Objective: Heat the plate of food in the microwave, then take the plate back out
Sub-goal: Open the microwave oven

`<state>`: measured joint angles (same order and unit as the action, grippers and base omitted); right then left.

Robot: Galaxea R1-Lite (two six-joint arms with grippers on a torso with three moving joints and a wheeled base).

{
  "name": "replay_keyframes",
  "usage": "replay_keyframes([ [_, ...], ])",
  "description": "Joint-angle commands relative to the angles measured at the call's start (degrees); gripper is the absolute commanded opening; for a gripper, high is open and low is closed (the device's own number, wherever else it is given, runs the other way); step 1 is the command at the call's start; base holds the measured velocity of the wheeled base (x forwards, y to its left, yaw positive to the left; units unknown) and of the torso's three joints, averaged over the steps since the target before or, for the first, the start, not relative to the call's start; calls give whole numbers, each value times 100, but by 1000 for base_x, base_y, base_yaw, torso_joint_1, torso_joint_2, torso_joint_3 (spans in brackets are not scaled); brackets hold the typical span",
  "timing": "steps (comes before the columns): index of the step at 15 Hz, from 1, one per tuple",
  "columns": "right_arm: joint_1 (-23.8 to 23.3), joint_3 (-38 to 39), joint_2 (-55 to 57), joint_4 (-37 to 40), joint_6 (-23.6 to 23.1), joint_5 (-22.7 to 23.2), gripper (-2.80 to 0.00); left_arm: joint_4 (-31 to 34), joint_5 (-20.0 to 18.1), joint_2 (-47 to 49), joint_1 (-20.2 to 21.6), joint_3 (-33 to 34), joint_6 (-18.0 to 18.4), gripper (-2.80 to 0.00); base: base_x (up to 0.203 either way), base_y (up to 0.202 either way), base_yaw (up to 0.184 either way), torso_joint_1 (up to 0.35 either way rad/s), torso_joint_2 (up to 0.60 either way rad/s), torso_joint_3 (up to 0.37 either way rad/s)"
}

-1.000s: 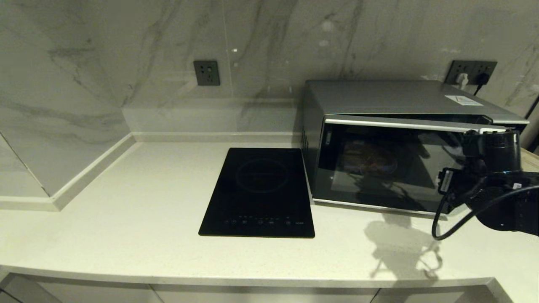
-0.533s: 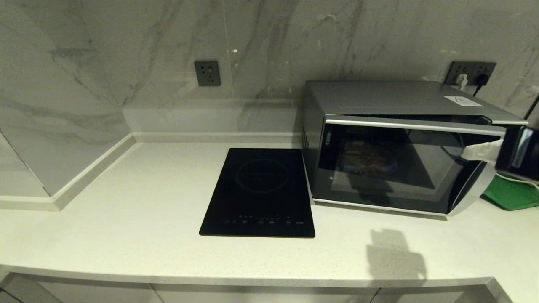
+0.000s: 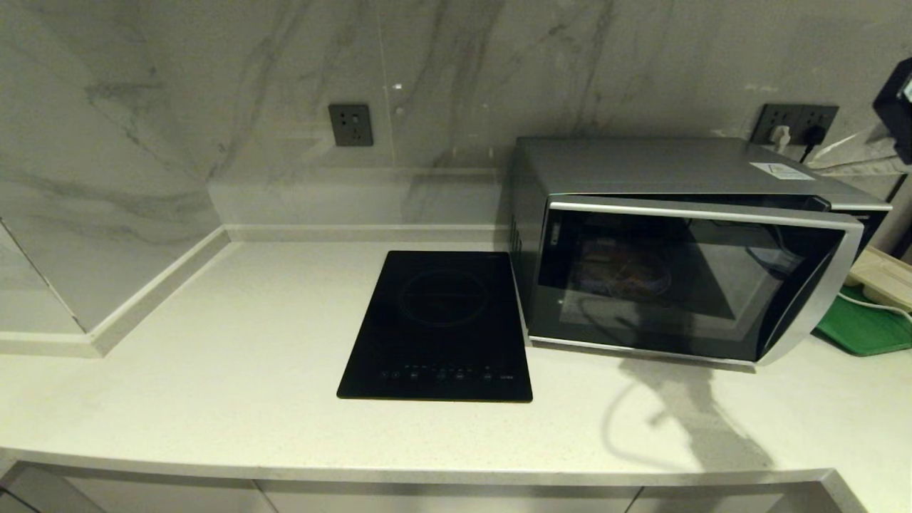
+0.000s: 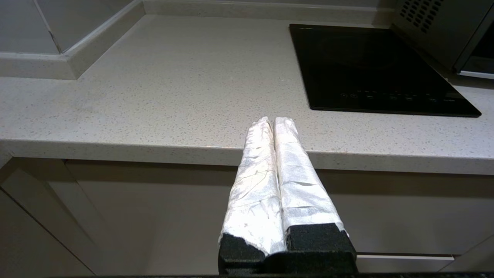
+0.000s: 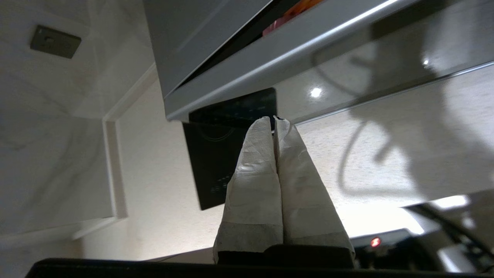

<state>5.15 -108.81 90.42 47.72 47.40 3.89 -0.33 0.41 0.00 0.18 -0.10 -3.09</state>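
A pale speckled worktop (image 3: 214, 370) meets a marble wall. The microwave (image 3: 677, 242) stands right of the black hob (image 3: 438, 324), long side along the wall, door ajar. The plate of food (image 3: 627, 271) sits inside. Right hand (image 5: 274, 119) is pressed closed above it; left hand (image 4: 273, 120) closed, empty, out past the worktop edge.

Brushed silver metal casing w/ glossy dark glass door on microwave (image 3: 670, 167). Glossy black glass on induction hob (image 3: 438, 324). Speckled matt stone countertop (image 3: 235, 356). Crinkled white tape wrapping on left gripper (image 4: 273, 120) fingers.

Kitchen: worktop (image 3: 214, 399), hob (image 3: 438, 328), microwave (image 3: 684, 249).
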Motion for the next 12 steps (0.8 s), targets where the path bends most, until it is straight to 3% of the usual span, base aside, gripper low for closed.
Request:
replay_keyframes([
  [1,-354,-455,1039,-49,185,289,-280,-2,2,0,-1,1,-1,-280,0,0,0,0,0,0],
  [12,-904,-492,1756,-1045,43,314,-280,-2,2,0,-1,1,-5,-280,0,0,0,0,0,0],
])
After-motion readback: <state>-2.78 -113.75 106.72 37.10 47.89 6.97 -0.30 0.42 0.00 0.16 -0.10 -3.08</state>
